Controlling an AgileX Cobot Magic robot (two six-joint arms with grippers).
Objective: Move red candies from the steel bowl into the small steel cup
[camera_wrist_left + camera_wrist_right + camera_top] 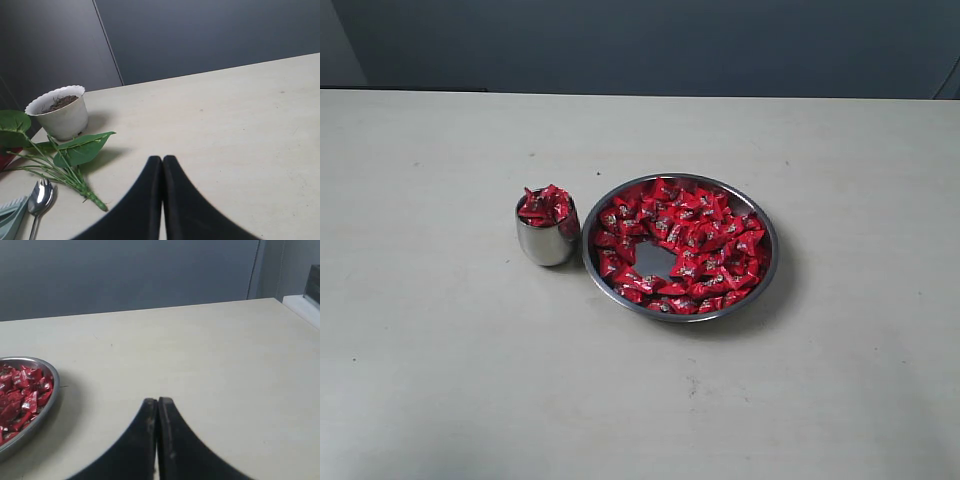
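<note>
The steel bowl (770, 262) sits mid-table, holding many red candies (695, 240) around a bare patch of its floor. Touching its left side stands the small steel cup (544, 245), heaped with red candies (546, 206) above its rim. Neither gripper shows in the exterior view. My left gripper (162, 159) is shut with nothing between its black fingers, over bare table, bowl and cup out of its view. My right gripper (158, 401) is shut and empty too, off to one side of the steel bowl (54, 390), whose red candies (22, 390) show at the frame edge.
In the left wrist view, a white pot of soil (61, 112), a leafy green sprig (75, 155), a steel spoon (40, 197) and a pale green object (10, 217) lie near the table's edge. A dark grey wall runs behind the table.
</note>
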